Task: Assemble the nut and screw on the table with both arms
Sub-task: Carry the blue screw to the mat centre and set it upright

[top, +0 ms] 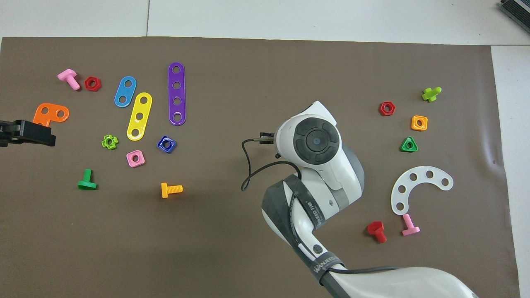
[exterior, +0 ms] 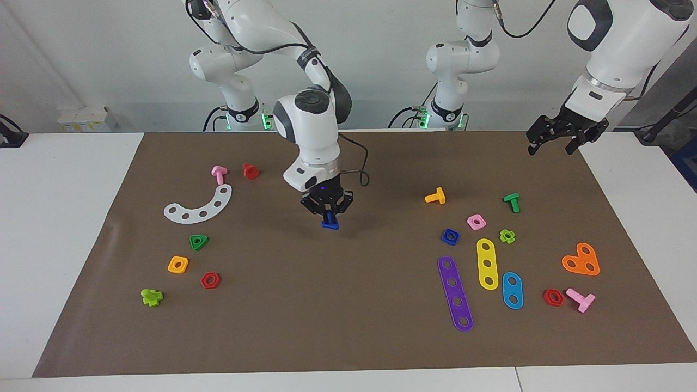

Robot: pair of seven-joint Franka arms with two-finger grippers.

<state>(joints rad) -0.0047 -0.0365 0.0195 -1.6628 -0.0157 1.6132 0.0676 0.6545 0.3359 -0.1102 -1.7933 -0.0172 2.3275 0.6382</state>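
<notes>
My right gripper (exterior: 328, 214) hangs a little above the middle of the brown mat (exterior: 348, 337), shut on the dark blue screw (exterior: 329, 223), whose head points down. In the overhead view the right arm's wrist covers both the gripper and the screw. The dark blue square nut (exterior: 450, 236) (top: 166, 144) lies flat on the mat toward the left arm's end, beside the pink square nut (exterior: 476, 221). My left gripper (exterior: 550, 148) waits open and empty in the air over the mat's edge at the left arm's end.
Around the nut lie an orange screw (exterior: 435, 196), a green screw (exterior: 512, 202), and purple (exterior: 455, 293) and yellow (exterior: 487, 263) strips. Toward the right arm's end are a white curved strip (exterior: 199, 207), a green triangular nut (exterior: 199, 242) and an orange square nut (exterior: 178, 264).
</notes>
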